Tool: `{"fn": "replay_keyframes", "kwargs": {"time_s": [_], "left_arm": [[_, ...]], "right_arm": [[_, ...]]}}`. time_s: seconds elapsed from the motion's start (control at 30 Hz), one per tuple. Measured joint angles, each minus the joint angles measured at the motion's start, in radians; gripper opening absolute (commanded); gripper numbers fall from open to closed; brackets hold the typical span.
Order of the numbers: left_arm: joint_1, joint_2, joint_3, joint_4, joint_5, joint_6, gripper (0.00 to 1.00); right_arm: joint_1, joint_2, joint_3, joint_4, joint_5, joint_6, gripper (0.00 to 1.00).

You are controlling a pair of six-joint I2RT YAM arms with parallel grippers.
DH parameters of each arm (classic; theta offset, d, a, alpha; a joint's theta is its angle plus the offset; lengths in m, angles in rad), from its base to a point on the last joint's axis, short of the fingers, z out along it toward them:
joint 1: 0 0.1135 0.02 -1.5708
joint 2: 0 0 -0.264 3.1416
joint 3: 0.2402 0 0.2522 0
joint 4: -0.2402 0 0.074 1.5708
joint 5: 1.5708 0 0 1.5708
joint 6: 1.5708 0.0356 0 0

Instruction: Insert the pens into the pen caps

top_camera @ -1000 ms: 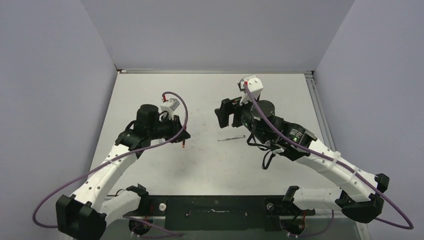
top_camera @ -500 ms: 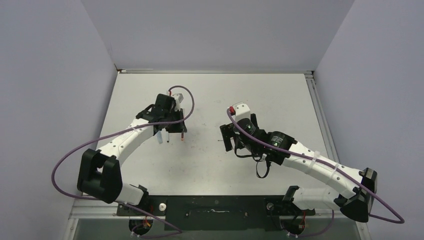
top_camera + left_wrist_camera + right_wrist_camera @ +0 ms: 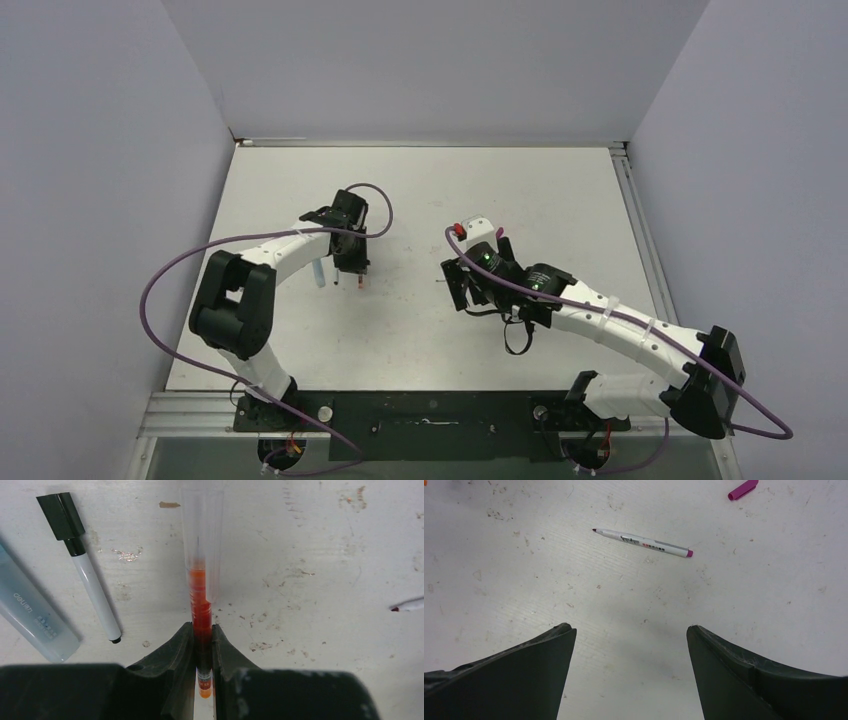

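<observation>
Our left gripper (image 3: 202,631) is clamped tight on the red pen (image 3: 200,600), with both fingers pressed against its barrel and no gap to either side. The pen runs straight out from the fingers, and its far end sits inside a clear cap (image 3: 202,525) in line with it. We cannot tell whether that cap touches the table (image 3: 325,555) below. Just to the left of the held pen a white pen with a black cap (image 3: 92,592) lies flat on the table, slanted, with its capped end farther from the fingers. Beyond it, at the left edge of the wrist view, lies a light-blue plastic tube (image 3: 32,615) with printed lettering, close to the black-capped pen. Far to the right, at the edge of that view, we see only the tip of another pale pen (image 3: 409,604), well apart from the held one. Our right gripper (image 3: 629,628) has its fingers spread wide with nothing between them, and it hangs over bare, scuffed tabletop. Ahead of it lies a white pen with a magenta end (image 3: 642,542), uncapped, with its dark tip pointing left. A loose magenta cap (image 3: 742,489) rests well apart from it, near the upper right edge of that view.
</observation>
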Motion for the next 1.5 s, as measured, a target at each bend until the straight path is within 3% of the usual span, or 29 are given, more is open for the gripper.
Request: {"fn": "replay_keyframes", "kwargs": {"time_s": [0.2, 0.7, 1.07, 1.5], "left_arm": [[0.000, 0.060, 0.005, -0.006, -0.056, -0.027, 0.27], [0.000, 0.049, 0.008, -0.023, -0.109, -0.031, 0.44], [0.000, -0.299, 0.014, -0.054, -0.044, 0.045, 0.50], [0.000, -0.611, -0.235, -0.041, 0.114, 0.091, 0.53]], "right_arm": [[-0.046, 0.047, -0.008, 0.017, -0.029, -0.031, 0.84], [-0.146, 0.236, 0.023, 0.053, -0.142, -0.134, 0.84], [-0.202, 0.419, 0.120, 0.097, -0.208, -0.266, 0.84], [-0.268, 0.652, 0.308, 0.095, -0.365, -0.467, 0.80]]}}
